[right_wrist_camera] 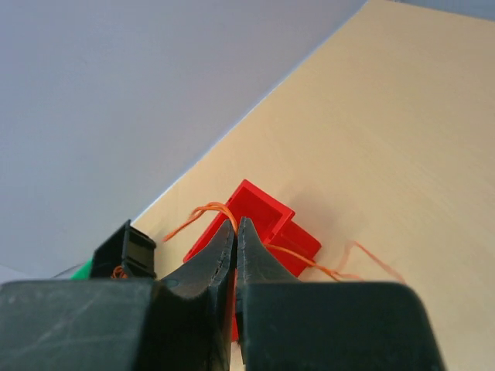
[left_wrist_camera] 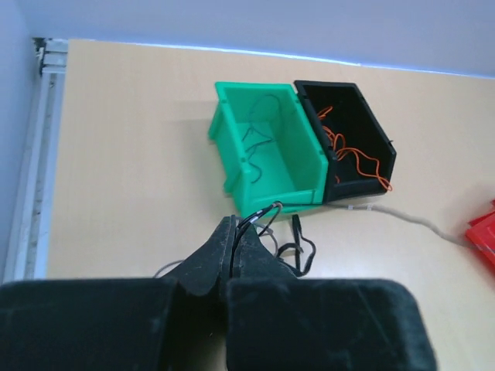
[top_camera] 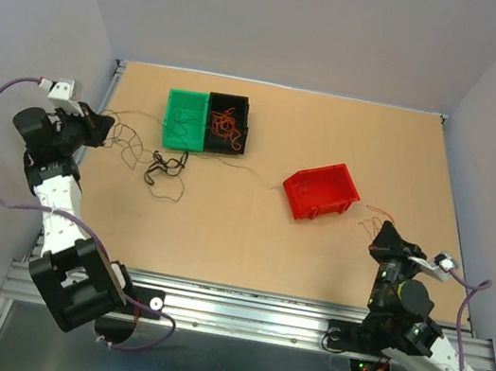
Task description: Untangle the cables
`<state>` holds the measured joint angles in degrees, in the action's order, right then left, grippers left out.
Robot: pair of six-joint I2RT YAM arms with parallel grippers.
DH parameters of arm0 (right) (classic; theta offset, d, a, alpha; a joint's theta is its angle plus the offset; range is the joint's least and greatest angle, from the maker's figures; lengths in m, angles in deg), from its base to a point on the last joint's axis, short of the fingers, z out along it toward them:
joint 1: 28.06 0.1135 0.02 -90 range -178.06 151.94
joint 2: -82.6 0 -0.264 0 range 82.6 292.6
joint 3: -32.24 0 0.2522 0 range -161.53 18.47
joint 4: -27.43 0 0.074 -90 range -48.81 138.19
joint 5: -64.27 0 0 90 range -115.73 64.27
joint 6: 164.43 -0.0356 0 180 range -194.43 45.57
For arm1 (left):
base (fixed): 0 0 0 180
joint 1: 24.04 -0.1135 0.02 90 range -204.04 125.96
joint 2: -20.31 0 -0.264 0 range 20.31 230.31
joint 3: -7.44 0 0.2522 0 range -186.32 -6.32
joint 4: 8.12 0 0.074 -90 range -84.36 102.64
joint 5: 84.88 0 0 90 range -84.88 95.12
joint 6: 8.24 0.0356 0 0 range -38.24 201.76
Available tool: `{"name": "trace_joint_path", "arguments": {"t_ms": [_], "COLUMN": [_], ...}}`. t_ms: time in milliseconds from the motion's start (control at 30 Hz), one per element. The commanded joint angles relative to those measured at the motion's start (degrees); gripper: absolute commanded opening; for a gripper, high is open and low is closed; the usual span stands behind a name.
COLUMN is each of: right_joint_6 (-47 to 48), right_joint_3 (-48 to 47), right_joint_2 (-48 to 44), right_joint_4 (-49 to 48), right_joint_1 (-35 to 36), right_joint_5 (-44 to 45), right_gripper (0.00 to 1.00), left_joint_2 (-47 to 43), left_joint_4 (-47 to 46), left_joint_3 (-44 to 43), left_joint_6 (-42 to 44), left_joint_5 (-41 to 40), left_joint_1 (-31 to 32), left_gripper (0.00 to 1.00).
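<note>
My left gripper (top_camera: pixel 104 128) sits at the table's left edge, shut on a thin black cable (left_wrist_camera: pixel 264 212) that loops out of its tips (left_wrist_camera: pixel 234 224). A small tangle of black cables (top_camera: pixel 164 168) lies just to its right, in front of the green bin (top_camera: pixel 186 119); the tangle (left_wrist_camera: pixel 298 251) also shows in the left wrist view. My right gripper (top_camera: pixel 384 233) is at the near right, shut on a thin orange cable (right_wrist_camera: pixel 206 209) at its tips (right_wrist_camera: pixel 237 225). That orange cable (top_camera: pixel 378 212) hangs in the air beside the red bin (top_camera: pixel 321 192).
The green bin (left_wrist_camera: pixel 267 147) holds a few black wires. The black bin (left_wrist_camera: pixel 352 127) next to it holds curly orange wires (left_wrist_camera: pixel 349 151). The red bin (right_wrist_camera: pixel 267 220) lies tilted mid-table. A pale thin cord (left_wrist_camera: pixel 402 217) runs along the table from the bins toward the red bin.
</note>
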<state>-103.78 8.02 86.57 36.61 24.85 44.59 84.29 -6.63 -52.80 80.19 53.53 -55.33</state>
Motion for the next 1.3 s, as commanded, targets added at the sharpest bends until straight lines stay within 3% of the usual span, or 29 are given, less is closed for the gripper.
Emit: {"name": "trace_joint_path", "arguments": {"t_ms": [0,267,367,567,867,1267], "right_joint_6": [1.7,-0.1,6.0,9.7,14.5,19.8], "right_joint_3": [-2.3,-5.3,-8.3,-19.0,-43.2,-66.0], "right_joint_2": [-3.4,5.9,12.0,32.6,67.0,95.2], "right_joint_4": [-0.6,-0.8,-5.6,-11.9,-18.3,-29.0], "right_joint_1": [-0.3,-0.3,-0.3,-0.3,-0.3,-0.7], "right_joint_5": [1.4,-2.6,-18.7,-32.2,-38.9,-36.4], "right_gripper": [0.01,0.01,0.01,0.01,0.00,0.01], "left_joint_2": [1.5,-2.2,-4.4,-4.0,-3.7,-3.6], "left_joint_4": [-1.8,0.2,0.3,0.8,1.0,0.5], "left_joint_3": [0.8,2.5,3.9,4.0,4.3,4.6], "left_joint_6": [2.9,8.2,10.1,11.8,12.7,13.1], "left_joint_5": [11.3,8.3,5.9,6.0,7.8,7.1], "left_joint_1": [-3.3,-1.9,2.3,4.7,4.8,5.6], "left_gripper": [0.00,0.00,0.00,0.00,0.00,0.00]}}
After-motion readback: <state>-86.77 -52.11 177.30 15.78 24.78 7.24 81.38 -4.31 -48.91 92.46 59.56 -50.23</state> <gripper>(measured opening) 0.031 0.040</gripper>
